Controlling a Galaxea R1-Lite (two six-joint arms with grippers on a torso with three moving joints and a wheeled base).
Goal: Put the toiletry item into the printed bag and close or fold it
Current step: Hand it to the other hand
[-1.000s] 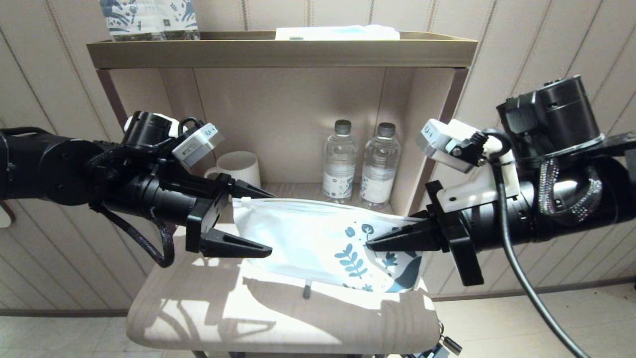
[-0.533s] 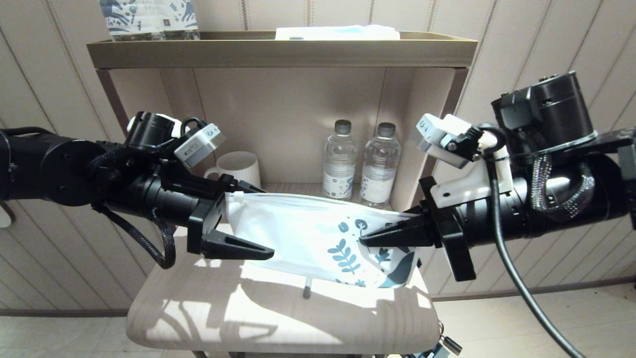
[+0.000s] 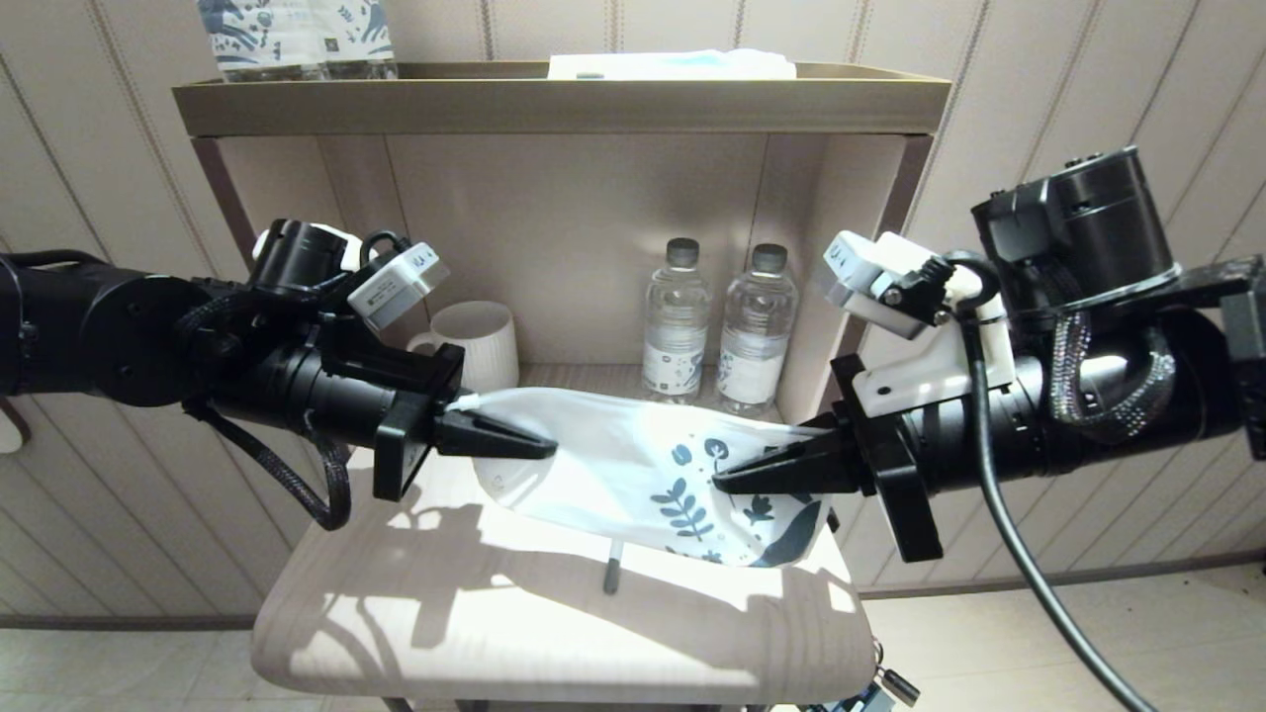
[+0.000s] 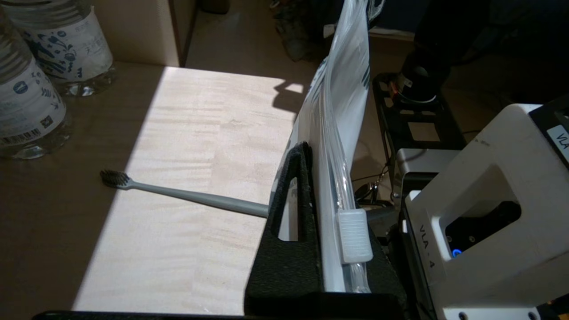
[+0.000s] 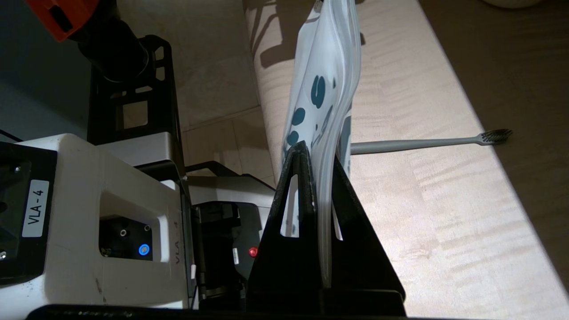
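Note:
The printed bag (image 3: 633, 465) hangs stretched between both grippers above the wooden table (image 3: 445, 633). My left gripper (image 3: 539, 445) is shut on the bag's left top edge, right by the white zip slider (image 4: 354, 235). My right gripper (image 3: 727, 482) is shut on the bag's right edge, near the blue leaf print. In the wrist views the bag (image 4: 342, 102) (image 5: 320, 89) stands edge-on between the jaws of the left gripper (image 4: 331, 178) and the right gripper (image 5: 319, 153). The grey toothbrush (image 4: 178, 193) (image 5: 426, 142) lies flat on the table under the bag, outside it; only its end (image 3: 613, 574) shows from the head.
Two water bottles (image 3: 676, 321) (image 3: 757, 326) and a white mug (image 3: 475, 336) stand in the shelf recess behind the bag. Upright printed packs (image 3: 297, 35) and a folded white item (image 3: 673, 64) sit on the shelf top. The table's front edge is close below.
My left gripper was open around the bag's left edge and has now shut on it. The bag's lower edge is slightly higher in the middle. The right gripper drifted slightly left.

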